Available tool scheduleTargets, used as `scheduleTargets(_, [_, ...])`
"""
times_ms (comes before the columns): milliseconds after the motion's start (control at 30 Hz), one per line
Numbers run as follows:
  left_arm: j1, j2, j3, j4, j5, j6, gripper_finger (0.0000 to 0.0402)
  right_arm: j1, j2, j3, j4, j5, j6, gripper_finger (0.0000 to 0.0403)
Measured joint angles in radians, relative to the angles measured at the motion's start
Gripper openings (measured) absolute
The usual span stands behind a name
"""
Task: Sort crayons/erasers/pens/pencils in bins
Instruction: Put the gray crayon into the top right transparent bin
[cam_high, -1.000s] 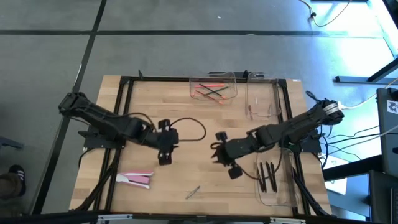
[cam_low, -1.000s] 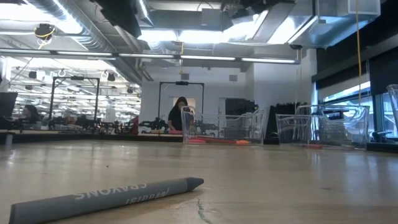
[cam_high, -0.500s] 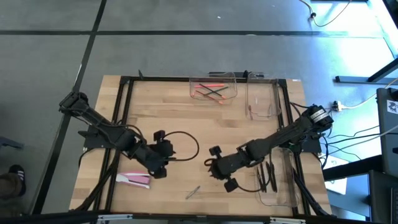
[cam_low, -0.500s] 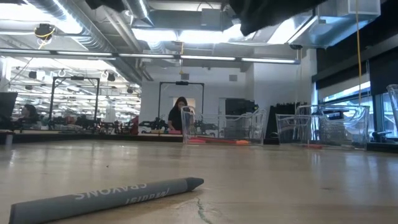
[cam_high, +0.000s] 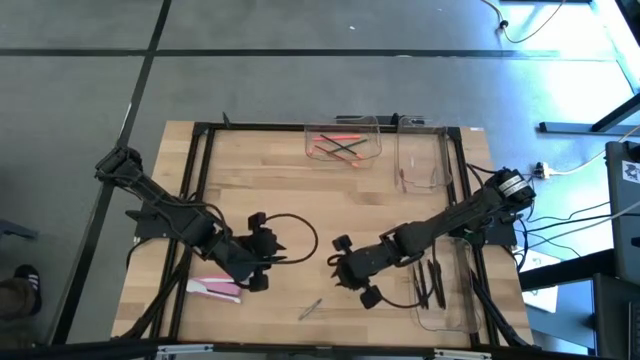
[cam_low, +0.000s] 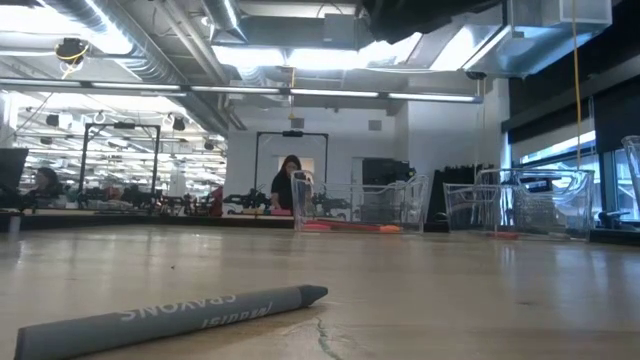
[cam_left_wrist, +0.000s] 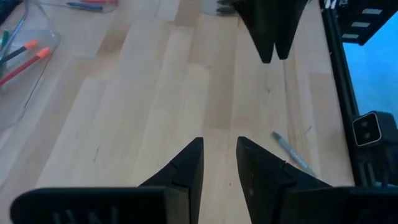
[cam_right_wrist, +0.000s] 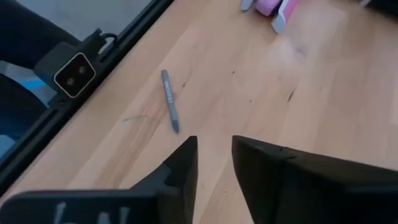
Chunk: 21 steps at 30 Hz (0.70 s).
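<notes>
With fingers slightly apart, both the left gripper (cam_left_wrist: 219, 163) and right gripper (cam_right_wrist: 213, 163) hold nothing

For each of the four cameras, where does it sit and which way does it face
High: overhead, facing straight down; both arms, left gripper, right gripper.
Low: table height, looking level across the table into the room; a dark arm part at the top.
Left wrist: facing forward past its own fingers.
Right wrist: facing forward past its own fingers.
Shared: all four show the grey crayon.

Stapler (cam_high: 217, 289) front-left on table (cam_high: 280, 180); crayon (cam_high: 311, 309) front-centre; bins (cam_high: 345, 143) rear & right.
</notes>
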<state>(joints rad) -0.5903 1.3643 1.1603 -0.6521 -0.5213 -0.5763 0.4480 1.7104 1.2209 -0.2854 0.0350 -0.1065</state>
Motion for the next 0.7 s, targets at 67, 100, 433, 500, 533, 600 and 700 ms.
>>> scheduleTargets(67, [0.0,0.0,0.0,0.004,0.0,-0.001,0.0086,0.0,0.01,0.0,0.014,0.0,-0.015,0.0112])
scheduleTargets(100, [0.0,0.0,0.0,0.007,0.0,-0.002,0.0086,0.0,0.018,0.001,0.016,-0.003,-0.035,0.012])
scheduleTargets(433, [0.0,0.0,0.0,0.011,0.007,-0.049,0.0086,0.0,0.172,0.001,0.259,-0.139,-0.097,0.0153])
scheduleTargets(500, [-0.001,0.004,0.0,0.011,0.016,-0.046,0.0087,0.0,0.211,0.001,0.312,-0.168,-0.116,0.0153])
scheduleTargets(533, [-0.004,0.006,0.0,0.009,0.016,-0.045,0.0088,0.001,0.229,0.001,0.337,-0.183,-0.125,0.0153])
scheduleTargets(600, [-0.01,0.006,0.0,0.008,0.018,-0.044,0.0089,-0.003,0.264,0.001,0.385,-0.225,-0.147,0.0153])
scheduleTargets(700, [-0.018,0.006,0.0,0.008,0.019,-0.041,0.0089,-0.018,0.309,0.001,0.433,-0.279,-0.165,0.0153])
